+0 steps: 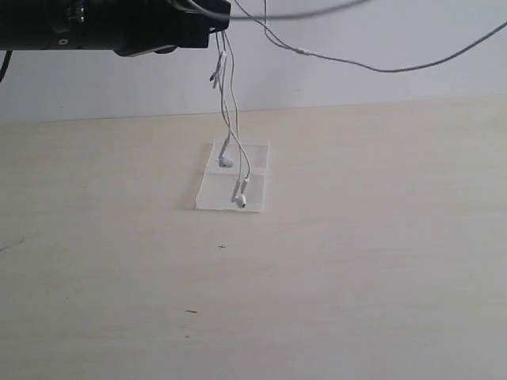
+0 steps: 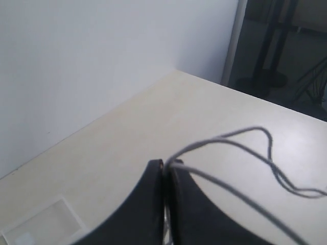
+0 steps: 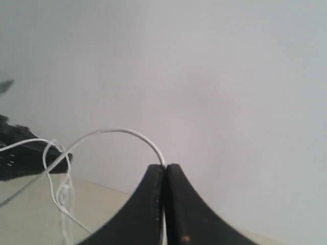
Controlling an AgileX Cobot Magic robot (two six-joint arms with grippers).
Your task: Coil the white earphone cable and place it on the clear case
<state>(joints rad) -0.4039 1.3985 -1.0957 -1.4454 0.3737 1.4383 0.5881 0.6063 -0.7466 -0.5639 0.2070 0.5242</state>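
The white earphone cable (image 1: 380, 70) hangs in the air between both grippers. At the top left of the exterior view my left gripper (image 1: 220, 22) is shut on it. Two strands drop from there, and their earbuds (image 1: 226, 161) hang over the clear case (image 1: 255, 158) lying flat on the table. In the left wrist view the jaws (image 2: 166, 164) pinch the cable (image 2: 235, 132), which loops away from them. My right gripper (image 3: 165, 166) is shut on the cable (image 3: 117, 130) too, high in front of the wall, and is outside the exterior view.
The pale wooden table (image 1: 356, 261) spreads out around the case. A white wall (image 1: 356, 32) stands behind it. In the left wrist view the case (image 2: 41, 224) lies below the jaws, and the table's far corner meets a dark floor area (image 2: 286, 46).
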